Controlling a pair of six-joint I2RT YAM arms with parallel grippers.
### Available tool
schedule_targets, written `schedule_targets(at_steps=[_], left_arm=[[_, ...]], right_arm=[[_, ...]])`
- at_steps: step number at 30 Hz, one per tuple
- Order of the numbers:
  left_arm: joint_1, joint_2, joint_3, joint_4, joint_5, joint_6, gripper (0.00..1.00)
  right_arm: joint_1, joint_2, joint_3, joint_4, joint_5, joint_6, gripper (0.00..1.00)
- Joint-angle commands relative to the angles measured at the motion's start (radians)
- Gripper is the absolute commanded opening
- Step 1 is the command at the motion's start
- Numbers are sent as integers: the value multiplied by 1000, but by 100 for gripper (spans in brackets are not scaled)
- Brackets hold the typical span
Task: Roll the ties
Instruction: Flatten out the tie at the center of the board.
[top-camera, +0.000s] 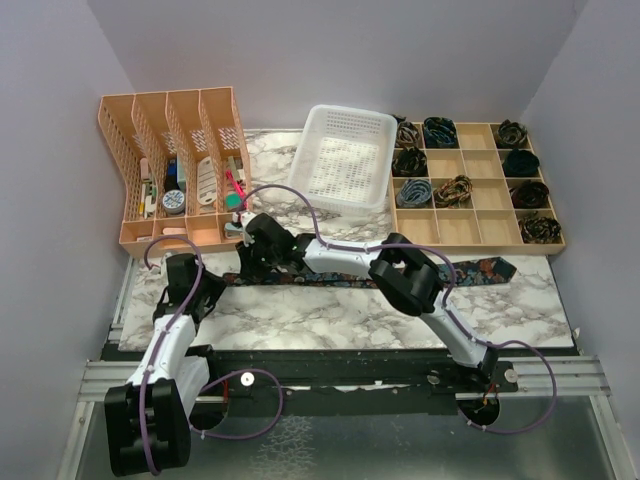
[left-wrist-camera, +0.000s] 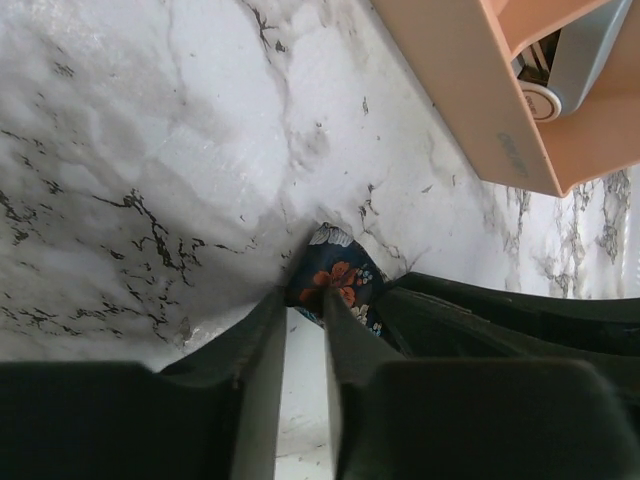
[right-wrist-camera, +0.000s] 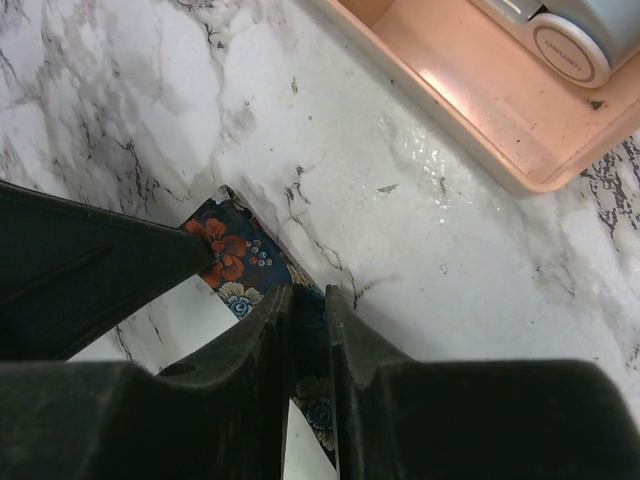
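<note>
Marble table (top-camera: 330, 320) bears a tie (top-camera: 480, 270), likely limp and slippery; take its narrow end. Your right gripper is opening; whether your left gripper grips it is unclear.

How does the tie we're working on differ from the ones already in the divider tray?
The tie on the table lies stretched out flat; the tray ties are coiled into tight rolls. It rests on the marble top, in front of the wooden tray; they sit in that tray's compartments, one each. Shared: dark, busily patterned fabric.
</note>
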Motion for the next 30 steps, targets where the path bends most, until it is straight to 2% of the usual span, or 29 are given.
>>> schedule_targets(at_steps=[1, 3, 6, 9, 11, 15, 20, 21, 25, 30], left_arm=[[7, -8, -23, 14, 10, 40, 17], [8, -14, -25, 12, 5, 58, 9], [8, -33, -24, 17, -3, 86, 1], [8, -51, -20, 18, -9, 106, 0], [7, -67, -16, 17, -13, 110, 0], [7, -102, -13, 21, -6, 112, 0], [8, -116, -7, 19, 5, 111, 0], [7, -116, -5, 21, 8, 109, 0], [8, -117, 12, 6, 8, 114, 0], [7, -112, 29, -3, 11, 125, 0]], right_arm=[[4, -43, 52, -149, -3, -45, 27], [4, -75, 81, -204, 18, -76, 33], [-7, -186, 53, -279, 135, -96, 46], [-62, -365, -153, -279, 235, -80, 62], [-150, -517, -340, -252, 235, -17, 66], [-396, -816, -722, -249, 236, 131, 67], [-681, -1098, -1008, -373, 299, 240, 69], [-737, -1144, -1044, -393, 306, 262, 72], [-940, -1257, -1132, -440, 305, 304, 72], [-1072, -1221, -1142, -415, 251, 254, 72]])
